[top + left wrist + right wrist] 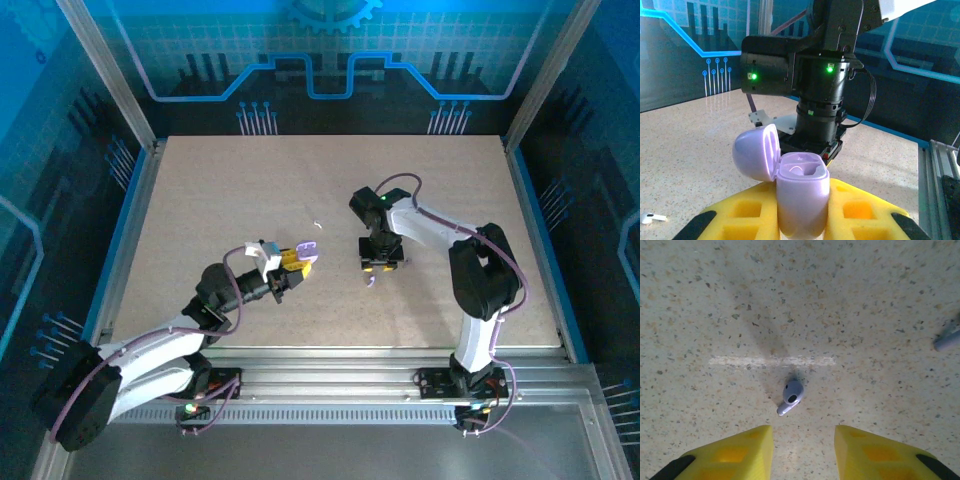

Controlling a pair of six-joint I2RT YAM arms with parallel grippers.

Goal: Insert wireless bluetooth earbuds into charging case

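My left gripper (pixel 292 262) (pixel 802 222) is shut on the charging case (pixel 803 192) (pixel 307 252), a pale lilac-white case held upright between the yellow pads. Its lid (pixel 756 151) hangs open to the left and the sockets on top face up. One earbud (pixel 791 396) (pixel 371 282) lies on the table just ahead of my right gripper (pixel 802 452) (pixel 383 264), which points down with its yellow fingers open and nothing between them. A second earbud (pixel 316 224) (pixel 652 218) lies on the table farther back, left of the right gripper.
The right arm's wrist (pixel 815 100) stands close behind the case in the left wrist view. A pale rounded bit (pixel 947 340) shows at the right edge of the right wrist view; I cannot tell what it is. Metal rails (pixel 330 355) border the speckled table (pixel 230 190).
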